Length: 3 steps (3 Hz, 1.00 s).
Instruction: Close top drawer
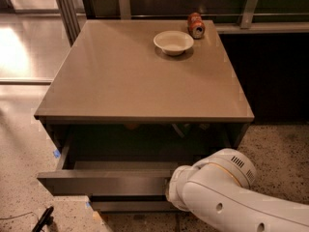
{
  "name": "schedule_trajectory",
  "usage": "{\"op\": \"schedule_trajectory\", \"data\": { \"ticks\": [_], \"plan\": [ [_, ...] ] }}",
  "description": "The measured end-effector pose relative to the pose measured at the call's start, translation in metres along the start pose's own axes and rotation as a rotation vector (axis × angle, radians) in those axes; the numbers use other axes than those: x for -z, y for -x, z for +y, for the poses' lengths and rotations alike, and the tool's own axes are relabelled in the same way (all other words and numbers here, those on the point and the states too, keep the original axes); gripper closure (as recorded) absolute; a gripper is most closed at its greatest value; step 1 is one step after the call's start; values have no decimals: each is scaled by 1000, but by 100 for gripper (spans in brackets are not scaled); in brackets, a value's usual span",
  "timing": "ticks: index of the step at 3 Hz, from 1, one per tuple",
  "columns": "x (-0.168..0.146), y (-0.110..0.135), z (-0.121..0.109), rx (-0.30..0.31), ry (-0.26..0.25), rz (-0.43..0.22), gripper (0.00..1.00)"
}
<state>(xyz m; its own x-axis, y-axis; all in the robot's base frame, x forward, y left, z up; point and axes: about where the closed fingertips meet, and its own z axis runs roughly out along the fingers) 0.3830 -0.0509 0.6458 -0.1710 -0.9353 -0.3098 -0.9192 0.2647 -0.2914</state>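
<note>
The top drawer (101,182) is a wide, dark grey-brown drawer that stands partly open under the tan cabinet top (135,81). Its shadowed inside (145,146) shows only as a short strip. My white arm (227,197) comes in from the bottom right. My gripper (170,191) is at its end, against the right part of the drawer's front, and is mostly hidden behind the wrist.
A white bowl (173,42) and a red can (195,25) on its side sit at the back of the cabinet top. A slimmer drawer front (130,206) lies below. A black object (42,220) lies on the speckled floor at the left. A dark counter stands at the right.
</note>
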Motion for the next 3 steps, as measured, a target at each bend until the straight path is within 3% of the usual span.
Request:
{"op": "schedule_trajectory", "data": {
  "ticks": [1, 3],
  "plan": [
    [-7, 4, -17, -62, -32, 20, 100],
    [-11, 8, -38, -79, -57, 27, 100]
  ]
}}
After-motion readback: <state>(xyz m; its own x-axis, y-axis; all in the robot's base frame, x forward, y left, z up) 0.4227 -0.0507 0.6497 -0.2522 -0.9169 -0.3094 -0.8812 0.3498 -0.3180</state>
